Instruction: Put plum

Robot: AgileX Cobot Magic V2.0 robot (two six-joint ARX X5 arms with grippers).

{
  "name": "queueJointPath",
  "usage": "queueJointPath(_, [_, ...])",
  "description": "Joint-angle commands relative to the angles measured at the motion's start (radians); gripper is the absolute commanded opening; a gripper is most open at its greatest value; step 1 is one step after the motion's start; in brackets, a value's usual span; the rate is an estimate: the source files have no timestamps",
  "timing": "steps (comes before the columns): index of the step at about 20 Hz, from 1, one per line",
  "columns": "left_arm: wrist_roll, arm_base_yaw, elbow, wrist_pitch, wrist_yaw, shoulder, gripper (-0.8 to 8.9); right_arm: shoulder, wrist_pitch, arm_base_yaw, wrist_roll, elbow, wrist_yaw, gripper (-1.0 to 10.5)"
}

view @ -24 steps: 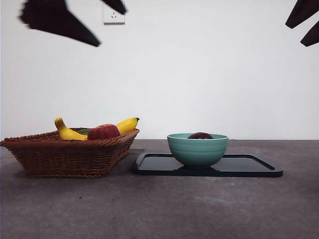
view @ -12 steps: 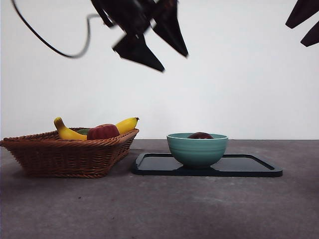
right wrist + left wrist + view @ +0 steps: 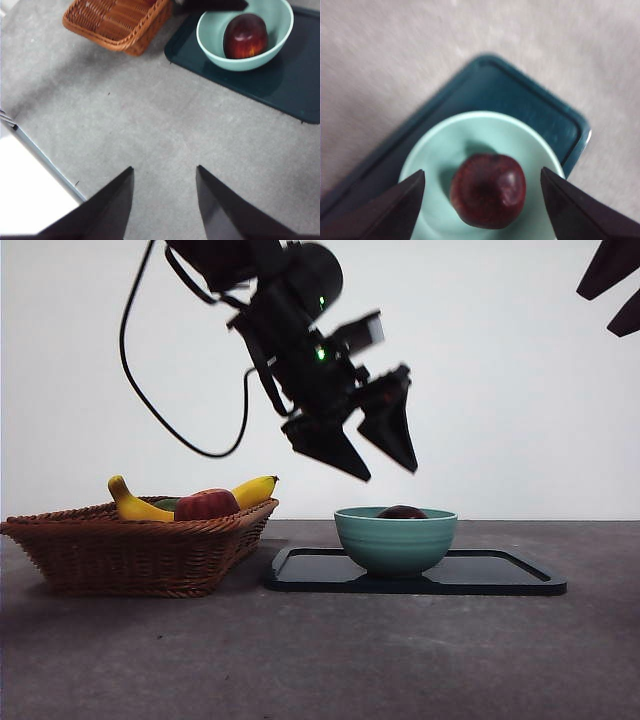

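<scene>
The plum [image 3: 402, 512] lies in a pale green bowl [image 3: 396, 540], only its dark top showing over the rim in the front view. My left gripper [image 3: 388, 472] hangs open just above the bowl, tilted, with nothing between its fingers. The left wrist view looks straight down on the glossy maroon plum [image 3: 488, 190], centred in the gap of the left gripper [image 3: 482, 171], with the bowl [image 3: 470, 130] around it. My right gripper [image 3: 165, 168] waits open, high at the right, well away from the plum [image 3: 245, 36].
The bowl stands on a dark tray [image 3: 500, 575]. Left of the tray, a wicker basket [image 3: 140, 550] holds a banana [image 3: 135, 505] and a red apple [image 3: 207, 505]. The right gripper [image 3: 612, 290] shows as black tips at the top right corner.
My left arm has swung from the upper left corner to the right and down, and now hangs over the bowl. Plum, bowl, basket and right arm have stayed put.
</scene>
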Motion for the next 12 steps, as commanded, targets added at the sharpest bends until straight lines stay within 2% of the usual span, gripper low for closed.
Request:
queueJointPath(1, [0.029, -0.017, 0.026, 0.019, -0.001, 0.045, 3.74, 0.003, 0.005, 0.006, -0.007, 0.009, -0.003, 2.0])
queueJointPath(12, [0.029, -0.031, 0.026, 0.039, -0.001, 0.091, 3.75, 0.003, 0.005, 0.006, -0.007, 0.009, -0.001, 2.0])
